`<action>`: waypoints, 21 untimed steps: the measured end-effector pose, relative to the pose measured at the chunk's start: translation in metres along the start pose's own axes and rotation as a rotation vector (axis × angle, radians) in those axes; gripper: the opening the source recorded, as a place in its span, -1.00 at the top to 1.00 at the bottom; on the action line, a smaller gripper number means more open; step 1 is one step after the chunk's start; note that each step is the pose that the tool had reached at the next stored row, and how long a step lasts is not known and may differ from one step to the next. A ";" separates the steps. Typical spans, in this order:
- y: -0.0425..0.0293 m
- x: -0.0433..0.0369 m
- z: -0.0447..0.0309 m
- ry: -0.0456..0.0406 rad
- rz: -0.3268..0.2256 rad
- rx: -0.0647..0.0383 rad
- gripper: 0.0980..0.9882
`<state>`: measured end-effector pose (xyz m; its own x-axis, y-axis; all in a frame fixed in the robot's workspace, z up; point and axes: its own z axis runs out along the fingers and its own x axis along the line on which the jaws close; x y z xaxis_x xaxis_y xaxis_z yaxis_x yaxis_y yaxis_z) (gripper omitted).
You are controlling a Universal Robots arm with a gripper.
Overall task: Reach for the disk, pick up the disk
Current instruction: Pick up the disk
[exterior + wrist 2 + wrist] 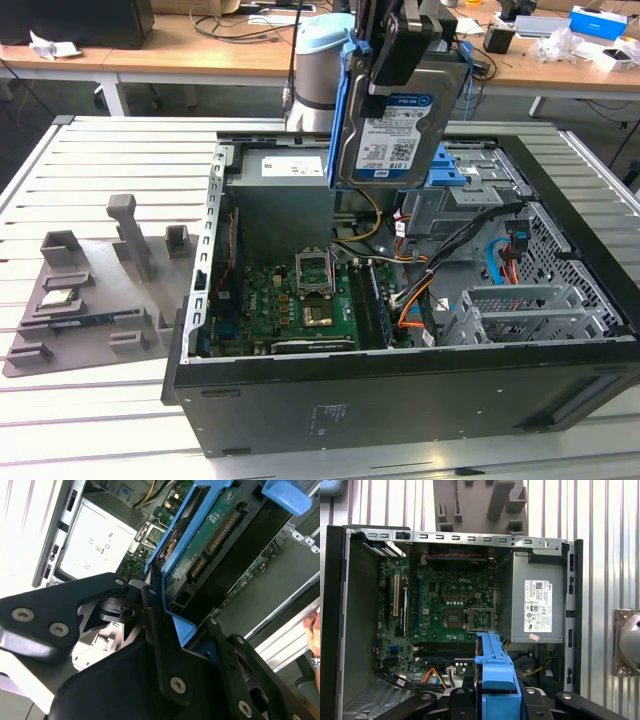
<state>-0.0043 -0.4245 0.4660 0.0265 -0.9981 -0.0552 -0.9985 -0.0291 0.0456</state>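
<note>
1. Since the black two-fingered gripper is clamping the flat silver metal hard drive with blue plastic side rails and a blue-and-white printed label, the reach is looking finished. The pick-up is the step in hand. I am judging it close to complete, because the disk is hanging in the air, apart from the open black computer tower case.
2. The jaws are standing only as far apart as the disk allows and are pinching its upper end from two sides. In the second wrist view, the black fingers are pressing against a blue rail.
3. In the exterior view, the disk is hanging upright at six o'clock from the gripper, with its label facing the camera. It is sitting at about one o'clock from the green motherboard, just beside the grey metal power supply box.
4. Whatever move follows is calling for a firm hold, I am judging, since only one end is being gripped and the weight is hanging below. It is also calling for clearance from the bundle of black and orange cables at five o'clock from the disk.
</note>
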 end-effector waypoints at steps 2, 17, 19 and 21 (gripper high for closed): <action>0.0000 0.0019 0.0000 0.0000 0.000 0.000 0.38; 0.0006 0.0223 0.0001 0.0000 0.000 0.000 0.38; 0.0006 0.0248 0.0001 0.0000 0.000 0.000 0.38; 0.0007 0.0270 0.0001 0.0000 0.000 0.000 0.38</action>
<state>-0.0043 -0.4515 0.4645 0.0265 -0.9981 -0.0552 -0.9985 -0.0290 0.0456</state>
